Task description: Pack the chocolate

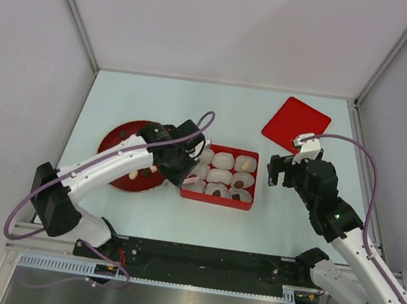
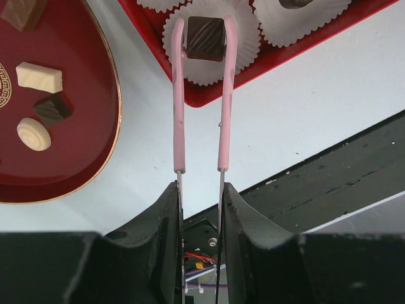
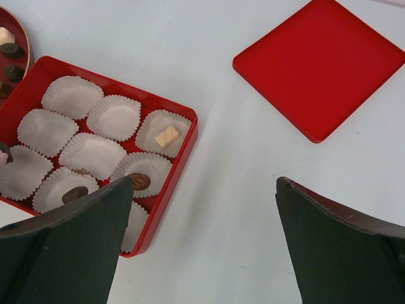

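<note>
My left gripper (image 2: pixel 200 187) is shut on the metal arms of pink-tipped tongs (image 2: pixel 179 114). The tongs' tips clasp a dark ridged chocolate (image 2: pixel 205 38) in a white paper cup (image 2: pixel 209 73) at a corner of the red box (image 2: pixel 197 101). I cannot tell whether the chocolate rests on the paper. More chocolate lies on the dark red plate (image 2: pixel 82 158): a cream block (image 2: pixel 39 77), a dark piece (image 2: pixel 52 109) and a round cream one (image 2: pixel 33 133). My right gripper (image 3: pixel 204 183) hangs open over bare table, right of the box (image 3: pixel 180 158), which holds a tan chocolate (image 3: pixel 167 136) and some brown ones (image 3: pixel 140 182).
The red square lid (image 1: pixel 296 124) lies flat at the back right, beyond the right gripper (image 1: pixel 282 171). The plate (image 1: pixel 118 141) sits left of the box (image 1: pixel 217 198), with the left arm across it. White walls close the table on three sides.
</note>
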You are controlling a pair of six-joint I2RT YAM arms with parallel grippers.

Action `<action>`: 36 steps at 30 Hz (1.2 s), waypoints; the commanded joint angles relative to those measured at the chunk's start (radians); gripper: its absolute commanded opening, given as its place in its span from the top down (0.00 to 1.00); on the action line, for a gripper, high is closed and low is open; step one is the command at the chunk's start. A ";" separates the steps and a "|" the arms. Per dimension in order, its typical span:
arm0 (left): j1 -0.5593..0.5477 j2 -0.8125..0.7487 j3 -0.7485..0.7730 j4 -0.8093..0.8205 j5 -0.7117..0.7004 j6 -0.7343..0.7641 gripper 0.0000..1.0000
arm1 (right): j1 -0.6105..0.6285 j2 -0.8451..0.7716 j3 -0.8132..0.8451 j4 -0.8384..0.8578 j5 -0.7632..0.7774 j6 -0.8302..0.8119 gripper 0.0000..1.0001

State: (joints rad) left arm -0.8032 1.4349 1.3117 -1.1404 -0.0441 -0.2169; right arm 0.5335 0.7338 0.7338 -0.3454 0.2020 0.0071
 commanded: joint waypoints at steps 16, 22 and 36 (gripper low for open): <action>-0.027 0.070 0.038 -0.019 -0.010 0.034 0.85 | 0.005 -0.008 -0.005 0.040 0.011 -0.004 0.00; -0.028 0.082 0.026 -0.004 0.003 0.037 0.75 | 0.008 -0.008 -0.007 0.039 0.013 -0.004 0.00; -0.030 0.061 0.024 0.008 -0.002 0.028 0.57 | 0.008 -0.013 -0.007 0.037 0.011 -0.006 0.00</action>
State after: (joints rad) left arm -0.8230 1.5204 1.3132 -1.1431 -0.0460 -0.1993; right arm 0.5358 0.7338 0.7326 -0.3454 0.2020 0.0071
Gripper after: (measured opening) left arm 0.417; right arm 0.994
